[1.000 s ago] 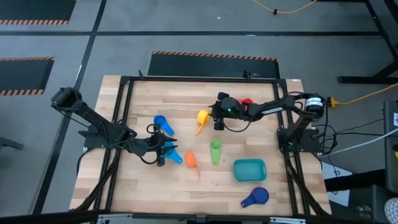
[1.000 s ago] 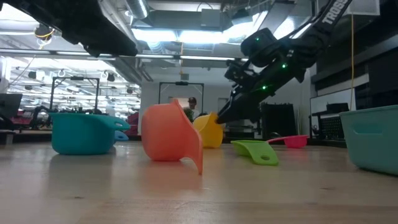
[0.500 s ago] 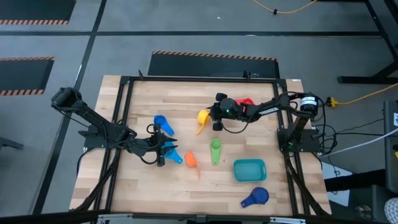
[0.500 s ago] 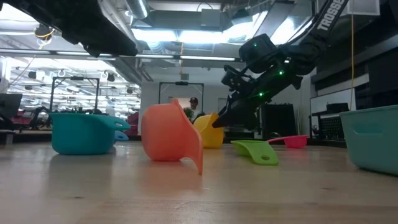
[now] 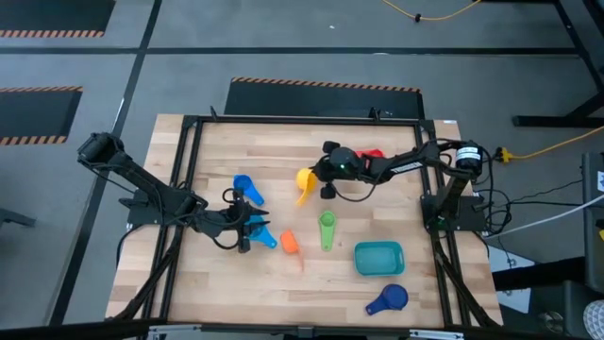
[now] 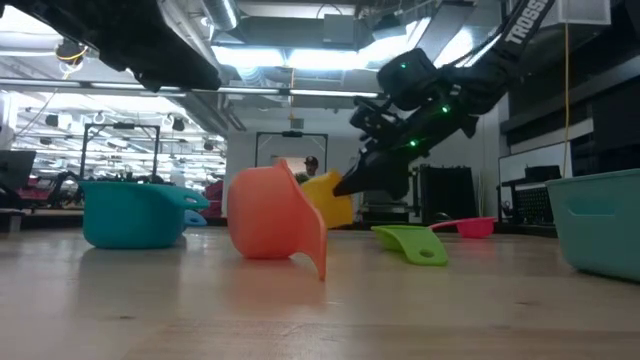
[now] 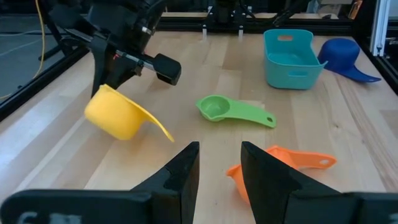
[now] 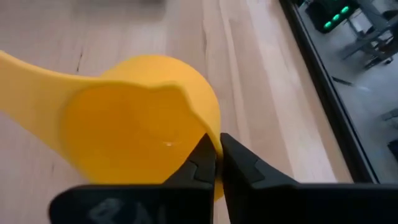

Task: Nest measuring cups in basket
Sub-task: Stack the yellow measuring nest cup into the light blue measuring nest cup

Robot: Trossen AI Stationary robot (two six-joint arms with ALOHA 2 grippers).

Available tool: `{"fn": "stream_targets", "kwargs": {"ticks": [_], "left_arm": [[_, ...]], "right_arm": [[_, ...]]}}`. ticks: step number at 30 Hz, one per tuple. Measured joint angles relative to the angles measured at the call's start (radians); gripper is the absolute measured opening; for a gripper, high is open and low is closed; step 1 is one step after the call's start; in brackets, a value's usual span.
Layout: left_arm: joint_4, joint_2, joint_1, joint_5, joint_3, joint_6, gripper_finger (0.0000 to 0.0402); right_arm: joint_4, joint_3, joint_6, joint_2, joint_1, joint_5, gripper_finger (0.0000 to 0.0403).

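Note:
The yellow measuring cup [image 5: 305,178] is at the table's middle, tipped, with my right gripper [image 8: 214,155] shut on its rim. My left gripper [image 7: 221,168] hovers open at the near left with nothing between its fingers, beside a light blue cup [image 5: 265,237]. Lying loose on the table are a blue cup [image 5: 244,188], an orange cup [image 5: 289,242] on its side, a green cup [image 5: 327,229], a dark blue cup [image 5: 387,300] and a red cup [image 5: 373,154]. The teal basket [image 5: 378,257] stands at the near right. My right gripper pinches the yellow cup's rim [image 8: 208,134] on the side opposite the handle, one finger inside the bowl and one outside. The fingers slant down from the table's right. The cup is tilted, its mouth toward the gripper and its handle [image 7: 158,126] pointing away.
Black frame rails [image 5: 184,179] run along the table's edges. The green cup lies between the yellow cup and the basket, and the orange cup lies to the left of the green cup. Bare wood stretches along the far side [image 5: 274,142].
My right gripper has moved a little toward the table's left, onto the yellow cup, and has shut on its rim. The cup has tipped and shifted slightly toward the left.

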Motion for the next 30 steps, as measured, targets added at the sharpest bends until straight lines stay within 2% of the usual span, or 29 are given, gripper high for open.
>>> {"fn": "stream_targets", "kwargs": {"ticks": [4,7,13,18,20,24,30], "left_arm": [[0.000,-0.001,-0.011,0.005,0.000,-0.034,0.0111],[-0.018,-0.025,-0.027,0.057,0.000,-0.094,0.0111],[-0.088,-0.070,-0.064,0.260,0.001,-0.384,0.0111],[-0.136,-0.070,-0.108,0.393,0.001,-0.637,0.0111],[-0.172,-0.060,-0.122,0.414,0.001,-0.735,0.0111],[-0.284,-0.058,-0.151,0.435,0.001,-0.903,0.0111],[-0.515,-0.058,-0.161,0.438,0.001,-1.058,0.0111]], "right_arm": [[-0.155,0.092,-0.017,0.000,0.016,0.000,0.0011],[-0.263,0.163,-0.058,0.000,0.038,-0.002,0.0011],[-0.382,0.294,-0.129,0.000,0.092,-0.003,0.0011],[-0.401,0.383,-0.185,0.000,0.140,-0.003,0.0011],[-0.401,0.414,-0.189,0.000,0.155,-0.007,0.0011],[-0.443,0.471,-0.235,0.000,0.182,-0.083,0.0011],[-0.442,0.527,-0.290,0.000,0.218,-0.106,0.0011]]}}
